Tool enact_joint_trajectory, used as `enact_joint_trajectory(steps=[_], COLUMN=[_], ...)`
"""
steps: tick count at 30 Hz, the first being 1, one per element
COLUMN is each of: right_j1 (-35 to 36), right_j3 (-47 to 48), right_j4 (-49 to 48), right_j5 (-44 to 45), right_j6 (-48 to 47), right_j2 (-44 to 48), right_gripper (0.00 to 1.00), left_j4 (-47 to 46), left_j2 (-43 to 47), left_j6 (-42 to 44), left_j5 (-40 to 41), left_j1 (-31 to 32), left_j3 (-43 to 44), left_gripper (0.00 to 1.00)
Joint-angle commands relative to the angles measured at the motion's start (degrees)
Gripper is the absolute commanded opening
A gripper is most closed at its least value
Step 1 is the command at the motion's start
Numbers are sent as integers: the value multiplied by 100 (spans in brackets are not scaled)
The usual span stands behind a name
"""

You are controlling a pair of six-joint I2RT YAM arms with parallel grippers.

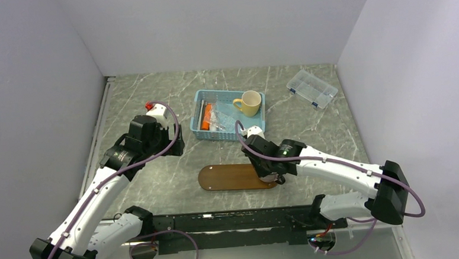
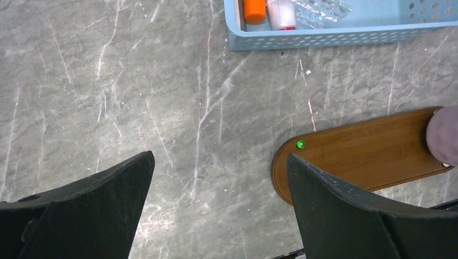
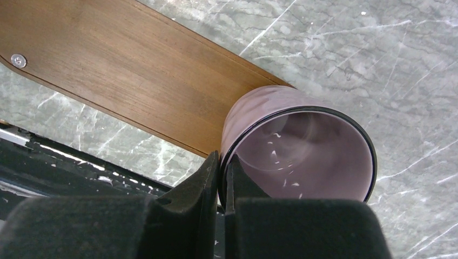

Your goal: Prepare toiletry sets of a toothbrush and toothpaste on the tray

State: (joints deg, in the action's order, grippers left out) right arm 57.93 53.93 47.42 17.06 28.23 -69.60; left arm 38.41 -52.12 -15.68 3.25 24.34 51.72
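The dark wooden tray (image 1: 229,177) lies on the table in front of the arms, with nothing lying on its left half. My right gripper (image 1: 271,176) is shut on the rim of a mauve cup (image 3: 291,151) at the tray's right end (image 3: 135,70); one finger is inside the cup and one outside. My left gripper (image 2: 220,162) is open and empty above bare table, just left of the tray (image 2: 367,151). The orange toothpaste (image 2: 254,9) and the white toothpaste (image 2: 282,13) lie in the blue basket (image 2: 335,38). I cannot make out the toothbrushes.
The blue basket (image 1: 227,135) stands behind the tray and also holds a yellow mug (image 1: 250,102) and clear wrapping. A clear compartment box (image 1: 311,88) sits at the back right. Walls close in the table on three sides.
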Motion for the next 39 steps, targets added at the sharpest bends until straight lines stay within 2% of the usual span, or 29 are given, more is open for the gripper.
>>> enact_joint_trajectory(steps=[1,39], right_j1=[112,400], right_j3=[26,-229], right_j4=[-284,-320], right_j5=[232,395], right_j6=[135,570], right_j2=[-23,39], right_gripper=[0,0], left_j4=[-132,-115], left_j2=[16,3], left_j6=[109,109], left_j5=[-70,-43], left_j1=[-28,-26], left_j3=[4,-5], left_gripper=[99,99])
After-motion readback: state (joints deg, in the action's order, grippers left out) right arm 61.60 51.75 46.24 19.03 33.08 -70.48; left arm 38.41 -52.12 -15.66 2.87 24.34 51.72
